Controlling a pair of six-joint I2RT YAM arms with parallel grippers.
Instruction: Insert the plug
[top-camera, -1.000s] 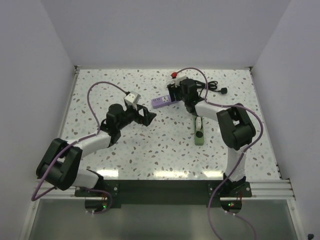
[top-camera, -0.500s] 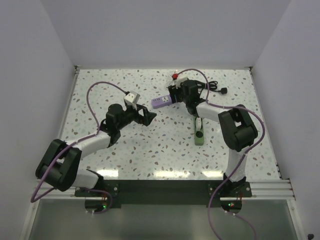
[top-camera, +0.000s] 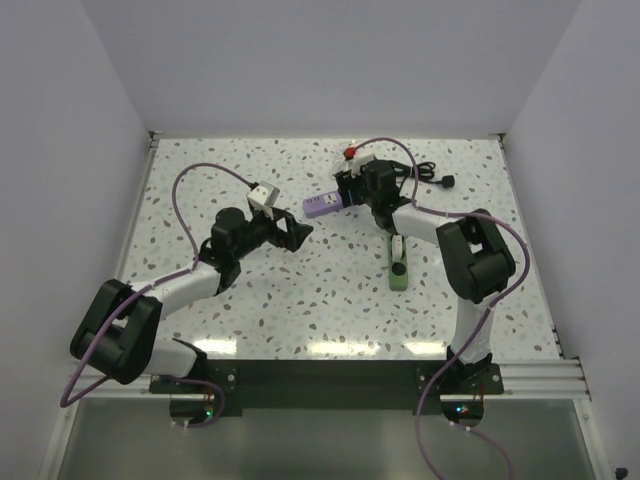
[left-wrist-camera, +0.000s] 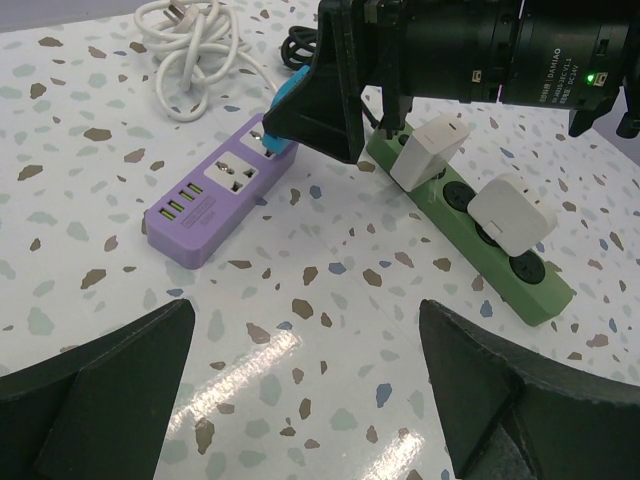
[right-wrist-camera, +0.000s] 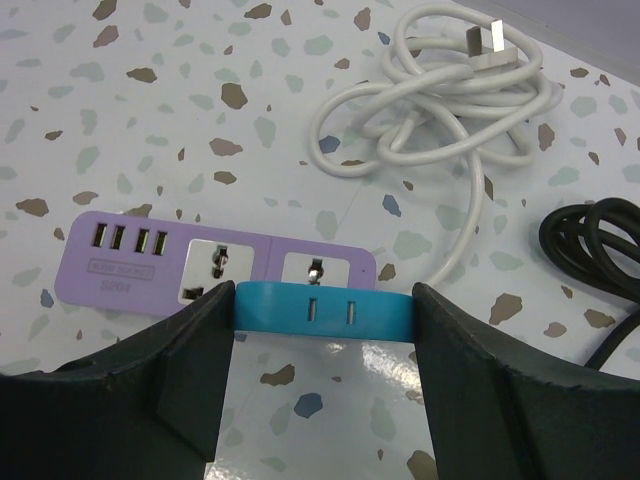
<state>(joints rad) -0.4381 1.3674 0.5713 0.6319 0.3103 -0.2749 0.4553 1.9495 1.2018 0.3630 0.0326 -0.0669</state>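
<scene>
The blue plug (right-wrist-camera: 322, 311) is pinched flat between the 2 fingers of my right claw (right-wrist-camera: 321, 332), which is closed snugly on it. It sits low over the socket end of the purple power strip (right-wrist-camera: 150, 265), near the far edge of the table (top-camera: 200, 190), a little right of centre. I cannot tell whether the pins have entered; the socket's upper hole shows just beyond the plug.

Over the last second my right arm eased a touch toward the near edge and to the right, and in the last half-second it has barely moved. I judge I have settled into alignment and the push is not yet done.

My left claw (left-wrist-camera: 305, 390) is wide open and holds nothing, facing the strip from the left. Nearer the right edge lies a green power strip (left-wrist-camera: 535, 290) carrying 2 white adapters (left-wrist-camera: 512, 212). A white cable (right-wrist-camera: 440, 100) is coiled beyond the purple strip.

The small label under the 4 USB ports is too fine to read. White print on my right arm appears to read DAMIAO.
</scene>
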